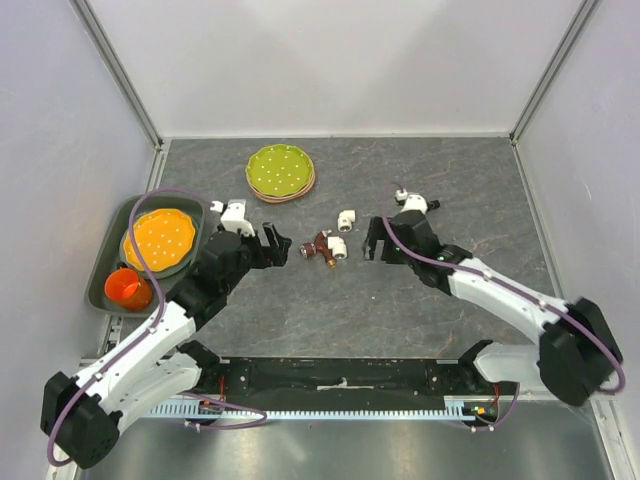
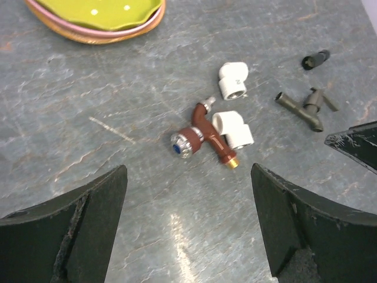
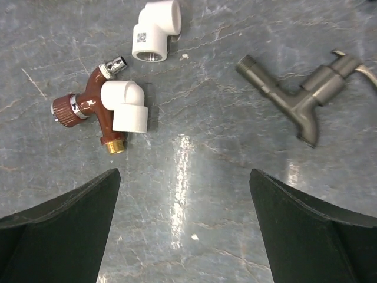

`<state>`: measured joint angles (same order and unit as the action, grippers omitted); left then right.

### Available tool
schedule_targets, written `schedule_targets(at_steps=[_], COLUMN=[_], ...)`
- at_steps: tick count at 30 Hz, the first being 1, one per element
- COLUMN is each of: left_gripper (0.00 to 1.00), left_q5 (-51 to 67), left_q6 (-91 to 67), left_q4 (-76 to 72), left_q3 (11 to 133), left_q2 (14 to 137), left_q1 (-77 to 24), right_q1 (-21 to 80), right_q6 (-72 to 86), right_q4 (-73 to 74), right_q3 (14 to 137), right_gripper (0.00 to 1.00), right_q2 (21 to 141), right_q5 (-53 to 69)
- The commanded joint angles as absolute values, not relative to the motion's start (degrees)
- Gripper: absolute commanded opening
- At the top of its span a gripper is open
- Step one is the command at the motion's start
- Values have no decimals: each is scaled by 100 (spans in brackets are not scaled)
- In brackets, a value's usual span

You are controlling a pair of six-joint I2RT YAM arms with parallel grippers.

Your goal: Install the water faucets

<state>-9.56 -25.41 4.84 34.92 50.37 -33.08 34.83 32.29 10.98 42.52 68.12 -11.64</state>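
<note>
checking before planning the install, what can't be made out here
Top view: the grey faucet is not seen, apparently under the right gripper.
Right wrist view: its handle is cut by the right edge.
Wrist views: the white elbow covers part of the reddish-brown faucet; joined or merely resting, cannot tell.
Left wrist view: black cylinder too small for detail.

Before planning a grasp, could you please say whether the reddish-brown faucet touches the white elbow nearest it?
Touching. The right wrist view shows the white elbow lying against the reddish-brown faucet, no table visible between them.
</note>
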Motion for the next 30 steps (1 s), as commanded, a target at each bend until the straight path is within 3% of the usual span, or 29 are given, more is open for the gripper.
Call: schedule_targets(at_steps=[1,14,27,30], left_gripper=[92,92,92,92], left_q5=[-1799,-1846,-1626,-1617], left_q6=[-2724,-2725,-2786,-2786], left_q4=[26,123,88,88], left_q3=[2910,2804,2778,2769], left_q2=[4632,4166,4122,4087], left_q1=[-3322,-3322,-3322,-3322], right_q1=[3902,4631,4702,4702], right_q6=[3586,3920,3955,3797], right_q4=[396,316,71,-167], right_q3=[4833,6099,6117,5994], right_gripper=[98,78,57,56], right_q2=[7610,9912,10723,10749], right_q5=[-1502,-2188,-2619,-2558])
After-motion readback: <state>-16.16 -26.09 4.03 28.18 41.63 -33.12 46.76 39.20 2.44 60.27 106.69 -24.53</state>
